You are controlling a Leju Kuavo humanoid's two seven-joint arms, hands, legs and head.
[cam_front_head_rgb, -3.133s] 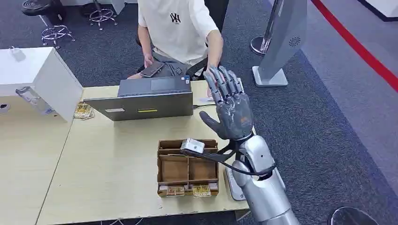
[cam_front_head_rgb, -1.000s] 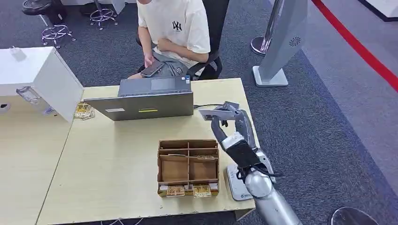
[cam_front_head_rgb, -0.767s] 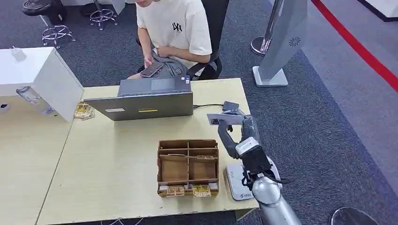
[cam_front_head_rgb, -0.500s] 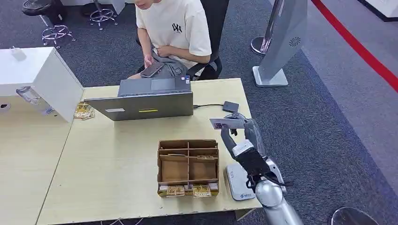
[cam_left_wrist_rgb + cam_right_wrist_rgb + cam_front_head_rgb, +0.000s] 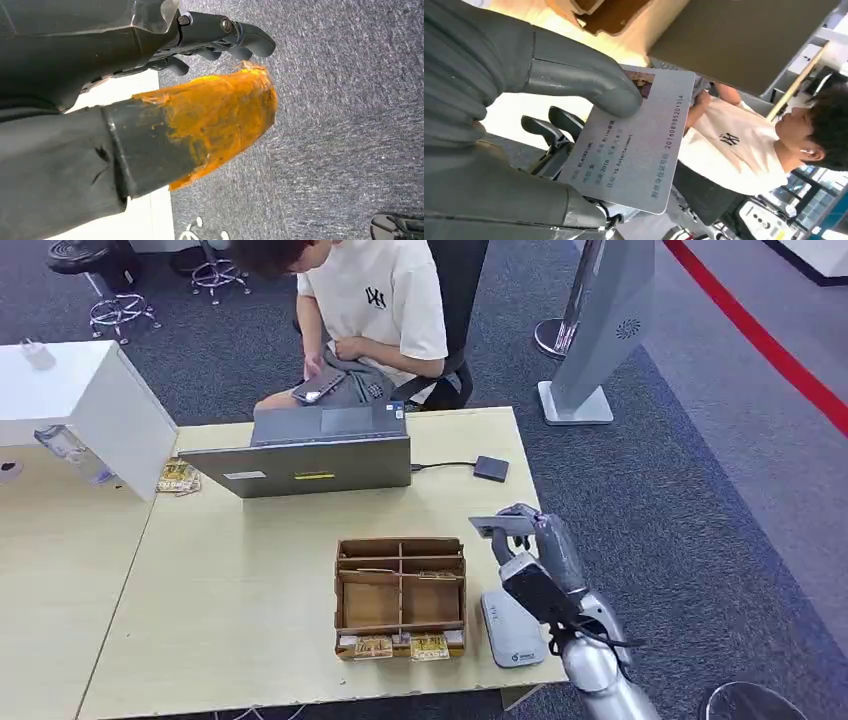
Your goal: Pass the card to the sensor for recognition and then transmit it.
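My right hand (image 5: 528, 545) holds a pale grey card (image 5: 497, 525) flat above the table's right edge, the thumb pressing on its top face. The right wrist view gives the card (image 5: 639, 145) close up, with printed text and a small photo under the thumb (image 5: 589, 82). A white card sensor (image 5: 512, 628) lies on the table just below and nearer to me than the card. My left hand (image 5: 165, 115) hangs over grey carpet, its fingers stretched out with nothing in them; one part is wrapped in orange tape.
A brown cardboard organizer (image 5: 402, 595) with cards in its front slots stands left of the sensor. An open laptop (image 5: 312, 452) sits farther back, a small dark box (image 5: 491, 468) on its cable beside it. A person (image 5: 370, 310) sits behind the table holding a phone.
My right hand took the card from the seated person's side, turned over and drew it back toward me and to the right, down to just above the sensor. The person leaned forward over the phone.
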